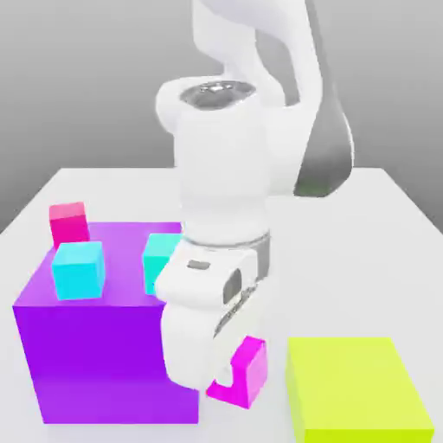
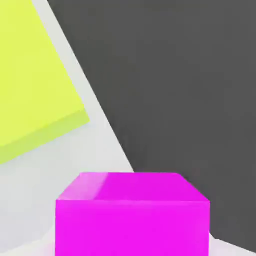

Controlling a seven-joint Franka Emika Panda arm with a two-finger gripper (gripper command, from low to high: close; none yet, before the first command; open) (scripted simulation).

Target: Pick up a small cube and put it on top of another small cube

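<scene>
The magenta small cube (image 2: 132,215) sat closest to the hand camera, low in its picture, square-on and level, with the yellow-green block (image 2: 35,75) lying beyond it across a strip of pale bench (image 2: 100,145). In the exterior view the same small cube (image 1: 245,374) was held tilted above the bench (image 1: 381,208) in the gap between the big purple block (image 1: 95,355) and the yellow-green block (image 1: 355,389), apart from the latter. The white hand (image 1: 208,320) came down directly over it, so the cube lay straight beneath the jaws, between them rather than off to either side. The jaws had drawn in as far as they go on it; I judged them clamped on the small cube, though the fingers themselves were hidden behind the hand's body. A cube has no long axis, so the hold turned only on the faces being square to the jaws, and they looked so.

The likely targets stood higher: a cyan cube (image 1: 79,270) and a teal cube (image 1: 160,260) on top of the purple block, and a redder pink cube (image 1: 69,223) behind it. Any of them would call for a further lift first, then a carry toward the exterior view's left.

No brand, label or writing could be read anywhere.
</scene>
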